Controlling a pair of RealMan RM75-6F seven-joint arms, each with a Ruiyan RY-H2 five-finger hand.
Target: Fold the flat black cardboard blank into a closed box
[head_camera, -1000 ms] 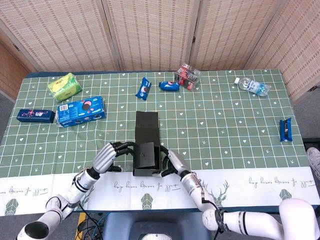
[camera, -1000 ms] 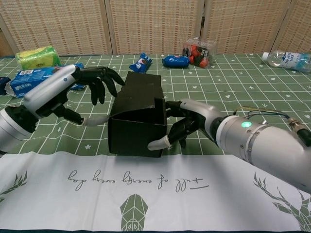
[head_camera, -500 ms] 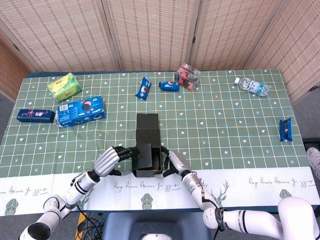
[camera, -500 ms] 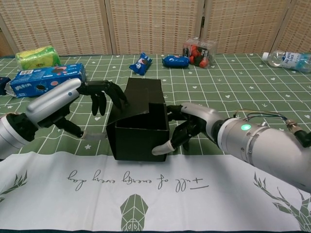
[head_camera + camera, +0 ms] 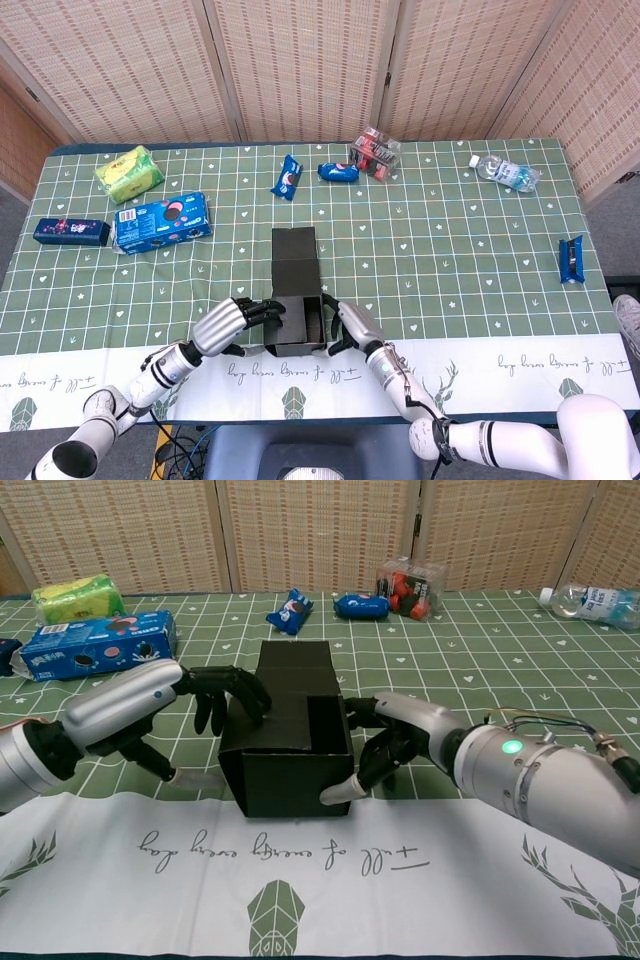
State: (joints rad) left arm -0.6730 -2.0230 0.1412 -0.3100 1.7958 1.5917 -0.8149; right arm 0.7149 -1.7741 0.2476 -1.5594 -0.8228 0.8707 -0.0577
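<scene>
The black cardboard box (image 5: 297, 322) (image 5: 286, 748) stands half formed near the table's front edge, open on top. Its long lid flap (image 5: 295, 246) lies flat behind it. My left hand (image 5: 232, 324) (image 5: 196, 698) is at the box's left side, its fingers resting over the left top edge on a folded-down flap and its thumb spread low, away from the box. Against the right wall presses my right hand (image 5: 351, 324) (image 5: 389, 742), thumb at the front right corner. Neither hand closes around the box.
At the back left lie a blue cookie box (image 5: 160, 222), a green pack (image 5: 129, 172) and a dark blue pack (image 5: 70, 232). Blue snack packs (image 5: 287, 176), a clear box of red items (image 5: 375, 152) and a bottle (image 5: 504, 172) lie along the back. A white runner (image 5: 320, 870) covers the front edge.
The left side flap, raised a second ago, has been pushed down level with the box top. My left hand lowered and moved in onto it. The right hand has stayed against the right wall.
</scene>
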